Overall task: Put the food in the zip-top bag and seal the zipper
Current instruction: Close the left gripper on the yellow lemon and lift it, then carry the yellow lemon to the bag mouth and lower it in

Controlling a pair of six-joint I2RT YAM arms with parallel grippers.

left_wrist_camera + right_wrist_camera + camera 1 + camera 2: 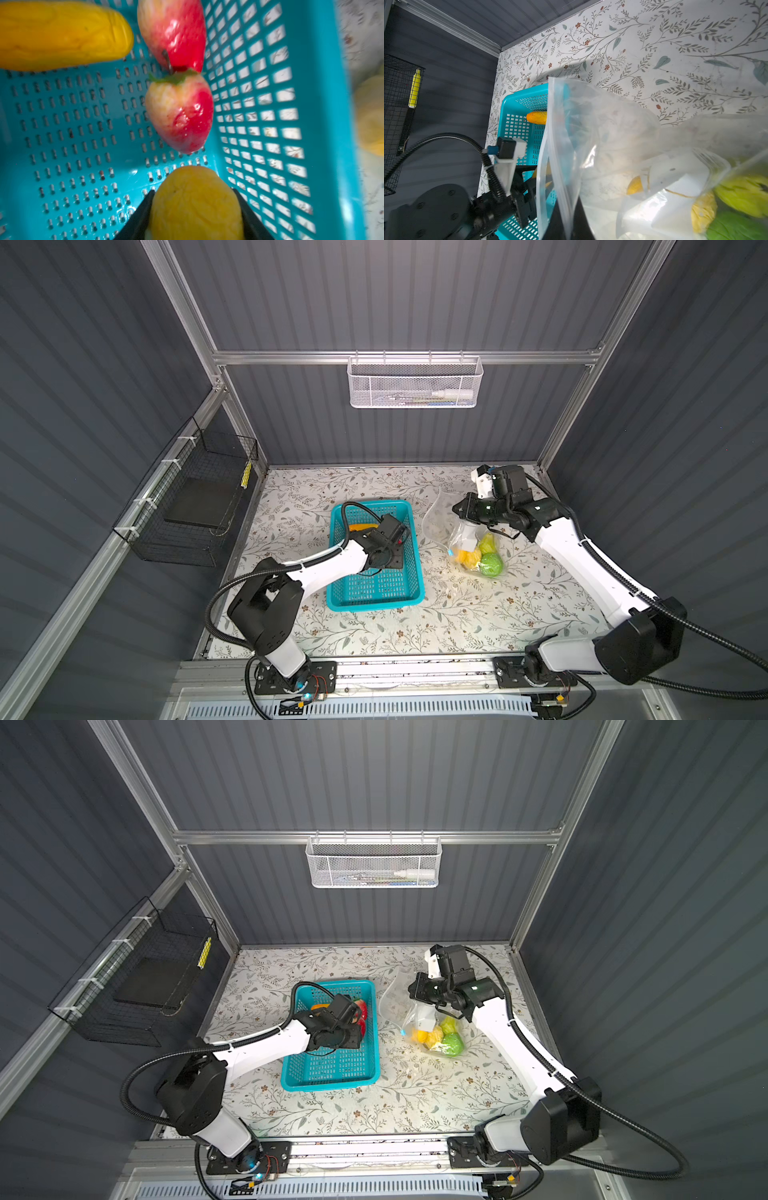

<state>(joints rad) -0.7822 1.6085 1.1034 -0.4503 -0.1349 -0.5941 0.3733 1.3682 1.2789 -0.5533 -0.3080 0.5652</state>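
The teal basket (pixel 376 605) lies just beside the zip-top bag (pixel 434 526), whose mouth the right gripper (pixel 459 509) seems to pinch with closed fingers, though plastic hides the contact. In the basket, beside two strawberries (pixel 180 116) and an orange oblong (pixel 58 35), the left gripper (pixel 193 191) clasps a yellow fruit (pixel 195 209) between its fingers. It should lift straight clear of the basket wall, then release low inside the raised mouth.

Teal slotted basket (pixel 270 124). Yellow oval (pixel 195 207) between black fingers (pixel 143 216) of left gripper (pixel 193 191); red-and-cream strawberry (pixel 180 116) just ahead; orange oblong (pixel 58 35) beyond. Floral cream table (pixel 374 630). Clear bag (pixel 591 135).
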